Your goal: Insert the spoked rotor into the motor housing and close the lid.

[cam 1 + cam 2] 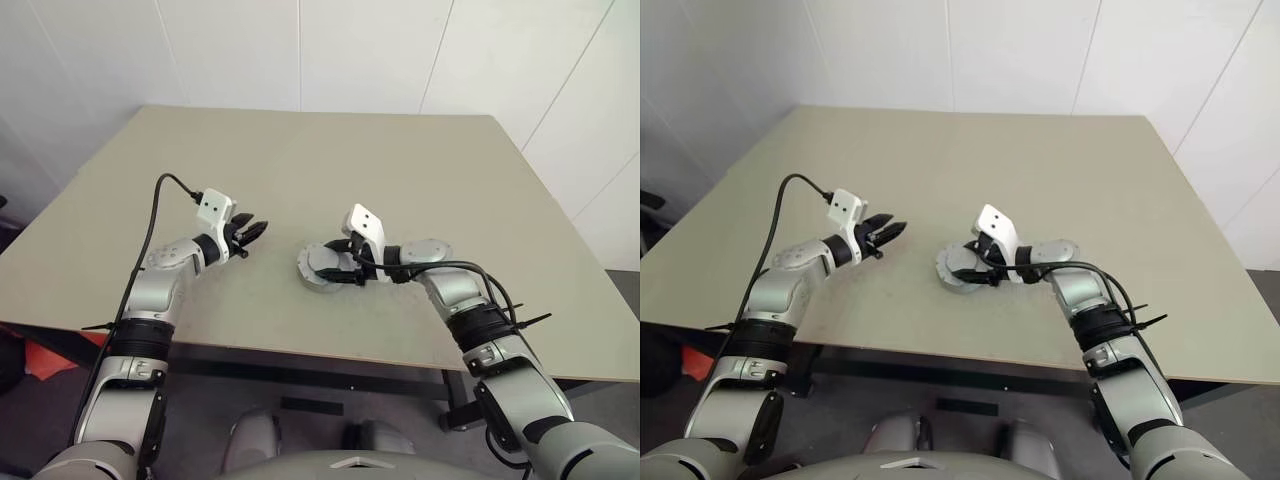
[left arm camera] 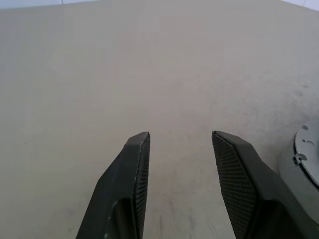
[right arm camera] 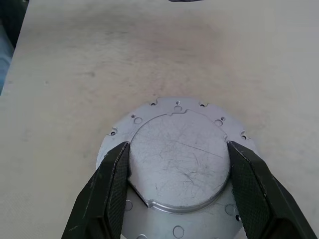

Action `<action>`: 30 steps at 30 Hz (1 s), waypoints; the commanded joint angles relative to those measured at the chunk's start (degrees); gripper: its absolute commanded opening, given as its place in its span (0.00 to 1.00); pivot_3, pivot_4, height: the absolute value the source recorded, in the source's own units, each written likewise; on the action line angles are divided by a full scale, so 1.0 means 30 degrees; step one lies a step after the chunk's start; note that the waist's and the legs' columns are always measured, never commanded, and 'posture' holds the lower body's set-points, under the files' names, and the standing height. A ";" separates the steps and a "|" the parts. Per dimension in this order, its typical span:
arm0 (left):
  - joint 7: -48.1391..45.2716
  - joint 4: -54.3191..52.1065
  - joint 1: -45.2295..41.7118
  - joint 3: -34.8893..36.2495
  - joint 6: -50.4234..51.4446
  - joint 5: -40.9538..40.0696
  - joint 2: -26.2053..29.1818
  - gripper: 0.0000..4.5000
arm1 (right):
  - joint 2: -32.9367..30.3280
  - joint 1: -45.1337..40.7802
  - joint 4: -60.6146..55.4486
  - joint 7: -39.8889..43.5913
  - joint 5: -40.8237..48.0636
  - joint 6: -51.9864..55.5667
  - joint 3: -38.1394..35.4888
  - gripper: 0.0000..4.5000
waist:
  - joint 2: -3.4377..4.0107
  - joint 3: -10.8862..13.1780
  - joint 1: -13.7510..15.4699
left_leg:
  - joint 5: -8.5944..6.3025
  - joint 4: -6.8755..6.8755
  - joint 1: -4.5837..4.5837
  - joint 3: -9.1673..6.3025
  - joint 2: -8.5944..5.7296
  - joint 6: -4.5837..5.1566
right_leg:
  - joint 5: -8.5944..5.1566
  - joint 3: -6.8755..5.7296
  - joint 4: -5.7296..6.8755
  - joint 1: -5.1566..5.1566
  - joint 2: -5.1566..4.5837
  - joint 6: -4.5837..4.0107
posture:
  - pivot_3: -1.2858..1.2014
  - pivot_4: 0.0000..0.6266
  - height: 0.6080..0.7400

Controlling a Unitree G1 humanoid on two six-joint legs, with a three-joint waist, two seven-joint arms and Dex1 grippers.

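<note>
- On a beige table (image 1: 400,180), a round grey metal assembly near the front edge, slightly right of centre: the lid (image 3: 180,158), plain grey side up, a raised scratched disc within a flat flange dotted with small holes.
- Underneath it, apparently the motor housing (image 1: 318,283), ribbed grey side just visible in the head views; windings and interior hidden.
- Spoked rotor: cannot tell where it is; presumably hidden, not confirmed.
- Right gripper (image 3: 178,149) reaching in from the right, fingers (image 3: 107,189) spread wide on either side of the lid's raised disc, pads touching or just beside its edge; a firm grip cannot be told.
- Left gripper (image 2: 180,142) hovering above bare table, left of the assembly and apart from it, fingers parted, nothing between them.
- Flange edge just visible beside the left gripper's finger in the left wrist view.
</note>
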 commanded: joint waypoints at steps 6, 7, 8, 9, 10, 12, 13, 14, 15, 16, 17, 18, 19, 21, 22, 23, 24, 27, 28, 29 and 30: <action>0.0086 -0.0507 -0.0309 0.0227 -0.0235 -0.0082 0.0028 0.46 | -0.0862 -0.0222 0.0490 -0.0361 -0.1208 -0.0308 0.0791 0.66 | -0.0001 0.0000 -0.0004 | 0.0005 -0.0001 0.0018 0.0000 0.0000 -0.0006 | 0.0000 0.0000 0.0006 0.0009 0.0000 0.0001 | 0.52 0.00 1.00; 0.0077 -0.0505 -0.0296 0.0226 -0.0238 -0.0087 0.0023 0.46 | -0.0709 -0.0311 0.0676 -0.0664 -0.1166 -0.0336 0.0688 0.66 | -0.0001 0.0000 -0.0006 | 0.0006 -0.0002 0.0033 0.0000 0.0000 -0.0008 | -0.0001 0.0001 0.0005 0.0022 0.0000 0.0003 | 0.52 0.00 1.00; 0.0071 -0.0502 -0.0287 0.0225 -0.0241 -0.0091 0.0020 0.46 | -0.0589 -0.0381 0.0806 -0.0872 -0.1115 -0.0341 0.0597 0.66 | -0.0001 0.0000 -0.0009 | 0.0007 -0.0002 0.0049 -0.0001 0.0000 -0.0009 | -0.0002 0.0000 0.0006 0.0040 0.0000 0.0005 | 0.52 0.00 1.00; 0.0072 -0.0509 -0.0273 0.0223 -0.0239 -0.0094 0.0015 0.46 | -0.0474 -0.0464 0.0894 -0.1042 -0.1032 -0.0347 0.0492 0.66 | -0.0001 0.0000 -0.0014 | 0.0008 -0.0001 0.0060 -0.0002 0.0000 -0.0011 | -0.0003 0.0001 0.0006 0.0049 0.0000 0.0007 | 0.52 0.00 1.00; 0.0073 -0.0514 -0.0256 0.0217 -0.0239 -0.0090 0.0010 0.46 | -0.0327 -0.0552 0.0947 -0.1154 -0.0859 -0.0400 0.0335 0.66 | -0.0001 0.0000 -0.0029 | 0.0010 -0.0001 0.0070 -0.0002 0.0000 -0.0015 | -0.0010 0.0000 0.0007 0.0057 0.0001 0.0020 | 0.52 0.00 1.00; 0.0066 -0.0513 -0.0242 0.0207 -0.0232 -0.0086 0.0012 0.46 | -0.0176 -0.0592 0.0729 -0.0852 -0.0327 -0.0362 0.0095 0.66 | -0.0002 0.0001 -0.0057 | 0.0019 -0.0002 0.0085 -0.0003 0.0002 -0.0028 | -0.0019 0.0000 0.0011 0.0066 0.0002 0.0037 | 0.52 0.00 1.00; 0.0055 -0.0507 -0.0243 0.0207 -0.0229 -0.0086 0.0017 0.46 | -0.0228 -0.0534 0.0591 -0.0606 -0.0172 -0.0391 0.0091 0.66 | -0.0002 0.0001 -0.0058 | 0.0022 -0.0002 0.0084 -0.0004 0.0003 -0.0032 | -0.0022 0.0000 0.0012 0.0065 0.0003 0.0043 | 0.52 0.00 1.00; 0.0048 -0.0503 -0.0244 0.0207 -0.0227 -0.0086 0.0021 0.46 | -0.0288 -0.0487 0.0504 -0.0447 -0.0096 -0.0415 0.0117 0.66 | -0.0002 0.0001 -0.0058 | 0.0024 -0.0002 0.0083 -0.0005 0.0003 -0.0034 | -0.0028 0.0001 0.0013 0.0064 0.0004 0.0054 | 0.52 0.00 1.00; 0.0045 -0.0498 -0.0244 0.0201 -0.0231 -0.0076 0.0025 0.46 | -0.0337 -0.0467 0.0508 -0.0441 -0.0138 -0.0464 0.0167 0.66 | -0.0002 0.0001 -0.0055 | 0.0024 -0.0002 0.0082 -0.0006 0.0003 -0.0034 | -0.0029 -0.0001 0.0013 0.0063 0.0004 0.0056 | 0.52 0.00 1.00; 0.0043 -0.0492 -0.0245 0.0198 -0.0230 -0.0074 0.0024 0.46 | -0.0347 -0.0465 0.0537 -0.0500 -0.0180 -0.0484 0.0190 0.66 | -0.0002 0.0001 -0.0054 | 0.0023 -0.0002 0.0080 -0.0006 0.0003 -0.0033 | -0.0026 0.0000 0.0012 0.0062 0.0003 0.0051 | 0.52 0.00 1.00; 0.0038 -0.0478 -0.0246 0.0191 -0.0236 -0.0067 0.0023 0.46 | -0.0328 -0.0467 0.0548 -0.0541 -0.0186 -0.0467 0.0194 0.66 | -0.0002 0.0001 -0.0057 | 0.0022 -0.0002 0.0077 -0.0006 0.0003 -0.0032 | -0.0019 0.0000 0.0012 0.0061 0.0004 0.0039 | 0.52 0.00 1.00; 0.0027 -0.0452 -0.0248 0.0176 -0.0246 -0.0056 0.0021 0.46 | -0.0300 -0.0457 0.0540 -0.0567 -0.0194 -0.0449 0.0212 0.66 | -0.0002 0.0001 -0.0062 | 0.0020 -0.0002 0.0073 -0.0006 0.0003 -0.0030 | -0.0004 0.0001 0.0011 0.0057 0.0003 0.0012 | 0.52 0.00 1.00; 0.0022 -0.0462 -0.0224 0.0165 -0.0250 -0.0052 0.0015 0.46 | -0.0276 -0.0412 0.0474 -0.0590 -0.0197 -0.0427 0.0236 0.66 | -0.0002 0.0001 -0.0066 | 0.0017 -0.0003 0.0066 -0.0005 0.0003 -0.0026 | -0.0002 0.0001 0.0011 0.0051 0.0004 0.0007 | 0.52 0.00 1.00; 0.0007 -0.0474 -0.0197 0.0143 -0.0239 -0.0049 0.0008 0.46 | -0.0228 -0.0348 0.0350 -0.0638 -0.0187 -0.0328 0.0267 0.66 | -0.0002 0.0001 -0.0068 | 0.0016 -0.0005 0.0058 -0.0005 0.0003 -0.0024 | -0.0001 0.0000 0.0010 0.0045 0.0004 0.0005 | 0.52 0.00 1.00; 0.0002 -0.0476 -0.0191 0.0134 -0.0233 -0.0049 0.0004 0.46 | -0.0176 -0.0344 0.0316 -0.0741 -0.0163 -0.0209 0.0230 0.66 | -0.0002 0.0001 -0.0068 | 0.0016 -0.0005 0.0058 -0.0004 0.0003 -0.0024 | -0.0001 0.0000 0.0010 0.0044 0.0004 0.0005 | 0.52 0.00 1.00; -0.0003 -0.0474 -0.0190 0.0127 -0.0230 -0.0047 0.0003 0.46 | -0.0136 -0.0361 0.0315 -0.0832 -0.0157 -0.0132 0.0201 0.66 | -0.0002 0.0001 -0.0068 | 0.0016 -0.0006 0.0059 -0.0005 0.0003 -0.0023 | -0.0002 0.0000 0.0010 0.0044 0.0004 0.0006 | 0.52 0.00 1.00; -0.0004 -0.0469 -0.0193 0.0125 -0.0227 -0.0049 0.0002 0.46 | -0.0122 -0.0401 0.0371 -0.0904 -0.0200 -0.0120 0.0206 0.66 | -0.0002 0.0001 -0.0068 | 0.0016 -0.0005 0.0060 -0.0005 0.0003 -0.0023 | -0.0002 0.0000 0.0011 0.0044 0.0004 0.0007 | 0.52 0.00 1.00; -0.0004 -0.0459 -0.0193 0.0123 -0.0224 -0.0056 0.0001 0.46 | -0.0103 -0.0505 0.0554 -0.1032 -0.0292 -0.0134 0.0227 0.66 | -0.0003 0.0001 -0.0068 | 0.0018 -0.0005 0.0065 -0.0005 0.0003 -0.0027 | -0.0004 0.0000 0.0012 0.0046 0.0004 0.0011 | 0.52 0.00 1.00; 0.0001 -0.0452 -0.0192 0.0122 -0.0227 -0.0054 0.0000 0.46 | -0.0101 -0.0554 0.0641 -0.1118 -0.0378 -0.0188 0.0259 0.66 | -0.0002 0.0002 -0.0068 | 0.0019 -0.0005 0.0066 -0.0005 0.0003 -0.0028 | -0.0011 0.0000 0.0012 0.0046 0.0004 0.0023 | 0.52 0.00 1.00; 0.0004 -0.0446 -0.0192 0.0122 -0.0230 -0.0051 -0.0002 0.46 | -0.0101 -0.0588 0.0700 -0.1179 -0.0441 -0.0231 0.0284 0.66 | -0.0002 0.0001 -0.0068 | 0.0019 -0.0005 0.0067 -0.0005 0.0003 -0.0028 | -0.0017 0.0000 0.0012 0.0046 0.0004 0.0034 | 0.52 0.00 1.00; 0.0009 -0.0446 -0.0190 0.0120 -0.0234 -0.0048 -0.0003 0.46 | -0.0061 -0.0635 0.0784 -0.1245 -0.0488 -0.0258 0.0310 0.66 | -0.0003 0.0001 -0.0069 | 0.0019 -0.0005 0.0068 -0.0005 0.0003 -0.0029 | -0.0017 0.0001 0.0012 0.0046 0.0003 0.0033 | 0.52 0.00 1.00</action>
